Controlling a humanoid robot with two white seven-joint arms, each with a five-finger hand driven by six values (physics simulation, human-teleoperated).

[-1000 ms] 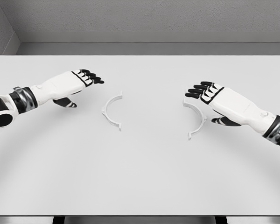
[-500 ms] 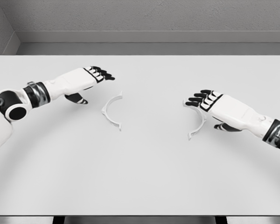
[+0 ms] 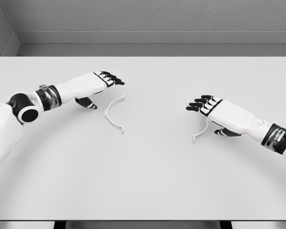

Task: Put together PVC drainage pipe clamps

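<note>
Clamp half point(image 3: 113, 114) just below left hand's fingers point(image 3: 113, 79).

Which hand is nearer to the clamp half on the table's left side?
Left. The left hand hovers just beside the left clamp half, up and to its left; the right hand is far across the table.

Open table, 2 clamp halves and 2 hands in the middle band

The table point(image 3: 148, 181) lies bare along its near edge, its far edge and between the 2 curved clamp halves, so a hand could pass there freely. The left clamp half point(image 3: 113, 113) lies just beside the left hand point(image 3: 93, 85); the right hand point(image 3: 218, 110) hangs over the right clamp half point(image 3: 200, 132), covering its far end. A wall stands behind the far edge.
</note>
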